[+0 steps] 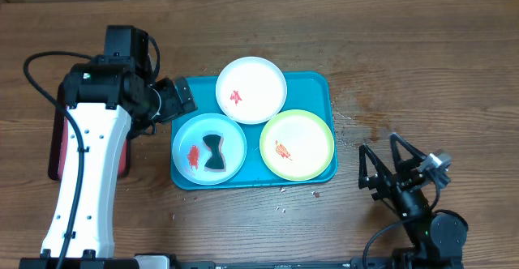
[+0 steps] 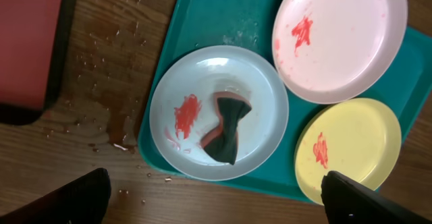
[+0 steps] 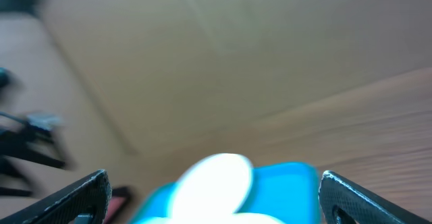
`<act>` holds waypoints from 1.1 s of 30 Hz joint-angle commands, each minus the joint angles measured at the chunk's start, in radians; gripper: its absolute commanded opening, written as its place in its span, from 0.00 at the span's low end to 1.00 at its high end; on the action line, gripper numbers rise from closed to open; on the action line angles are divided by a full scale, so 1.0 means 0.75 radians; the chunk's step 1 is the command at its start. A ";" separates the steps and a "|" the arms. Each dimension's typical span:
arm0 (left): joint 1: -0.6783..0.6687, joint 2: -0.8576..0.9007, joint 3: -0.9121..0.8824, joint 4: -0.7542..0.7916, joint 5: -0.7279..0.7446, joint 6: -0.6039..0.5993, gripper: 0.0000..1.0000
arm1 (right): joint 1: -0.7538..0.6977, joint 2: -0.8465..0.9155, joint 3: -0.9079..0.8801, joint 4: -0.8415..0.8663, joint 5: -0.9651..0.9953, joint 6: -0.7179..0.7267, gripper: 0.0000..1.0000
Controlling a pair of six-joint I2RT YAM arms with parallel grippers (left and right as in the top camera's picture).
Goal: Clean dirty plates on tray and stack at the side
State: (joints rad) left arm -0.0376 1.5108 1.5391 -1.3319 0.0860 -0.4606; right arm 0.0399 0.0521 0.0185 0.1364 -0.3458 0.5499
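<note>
Three plates: all of them lie flat inside the turquoise tray (image 1: 321, 84), close together, and none is stacked on another.
White plate (image 1: 251, 89): you find it at the far side of the tray, with its edge reaching over the far rim. It carries one small red smear (image 1: 237, 97).
Light blue plate (image 1: 209, 131): it sits in the near-left part of the tray. A red smear is on its left half, and a dark sponge (image 1: 213, 153) with an orange-red edge lies on it just beside the smear, pinched in the middle like a bow.
Yellow-green plate (image 1: 308, 135): it is in the near-right part of the tray, with an orange-red smear near its middle.
Left gripper (image 1: 180, 99): it is at the far-left corner of the tray. Your fingers (image 2: 88, 198) are spread wide and pinch nothing. In the left wrist view the light blue plate and the sponge lie below, between the two fingertips.
Right gripper (image 1: 383, 162): it is over the bench (image 1: 422, 58), to the right of the tray and well apart from the plates. Its fingers (image 3: 81, 197) are also spread wide and hold nothing. The right wrist view is blurred.
Red tray (image 1: 55, 151): it has a dark rim, lies at the left side of the bench, and is partly hidden under your left arm.
Bench surface: it is wood, with small crumbs (image 1: 284, 208) near the tray and a wet-looking stain by the tray's corner.
</note>
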 commanded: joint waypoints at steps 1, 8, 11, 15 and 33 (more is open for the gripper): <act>-0.002 0.010 -0.040 0.003 -0.025 0.025 1.00 | -0.001 -0.005 -0.014 0.192 -0.164 0.397 1.00; -0.003 0.010 -0.043 0.001 -0.024 0.025 1.00 | -0.004 -0.005 0.172 0.868 -0.016 0.292 1.00; -0.003 0.010 -0.043 0.004 -0.021 0.025 1.00 | -0.004 0.012 0.407 0.613 -0.019 0.167 1.00; -0.003 0.010 -0.043 0.005 -0.021 0.025 1.00 | -0.004 0.117 0.801 0.100 -0.020 -0.115 1.00; -0.003 0.010 -0.043 -0.004 -0.020 0.025 1.00 | -0.002 1.405 2.368 -1.606 -0.965 -0.434 1.00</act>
State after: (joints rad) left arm -0.0376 1.5131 1.5097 -1.3357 0.0769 -0.4606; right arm 0.0399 1.0359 1.7515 -1.0588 -0.7212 0.1902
